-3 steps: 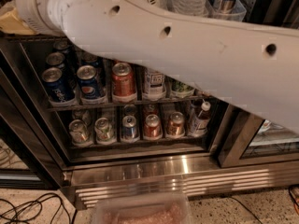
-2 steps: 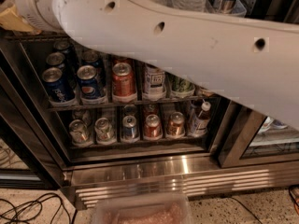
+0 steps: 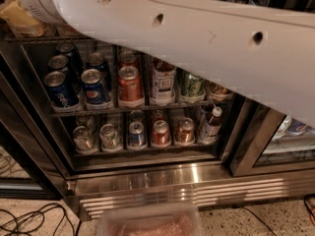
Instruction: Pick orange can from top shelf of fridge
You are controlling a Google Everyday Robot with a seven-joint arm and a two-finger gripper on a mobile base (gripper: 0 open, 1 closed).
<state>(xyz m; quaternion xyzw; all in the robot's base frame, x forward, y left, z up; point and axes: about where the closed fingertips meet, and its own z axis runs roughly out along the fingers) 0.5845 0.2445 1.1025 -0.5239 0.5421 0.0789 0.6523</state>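
1. The white arm (image 3: 197, 48) crosses the upper view from the right edge to the upper left, covering most of the top shelf (image 3: 34, 39) of the fridge (image 3: 147, 178).
2. The gripper lies out of view past the arm's upper-left end. It is part open; holding or not: cannot tell.
3. The orange can cannot be made out for certain. A yellowish-tan shape (image 3: 22, 18) sits on that shelf, just under the arm's end.
4. Pepsi cans (image 3: 93, 85) and a red can (image 3: 130, 85) stand one shelf lower.

My arm (image 3: 197, 38) crosses before the fridge (image 3: 147, 178) top, my gripper out of view, cans (image 3: 130, 85) in rows on two shelves (image 3: 138, 107) inside, a bin (image 3: 147, 220) before its base, cables (image 3: 34, 218) on the floor (image 3: 256, 218) at its left.
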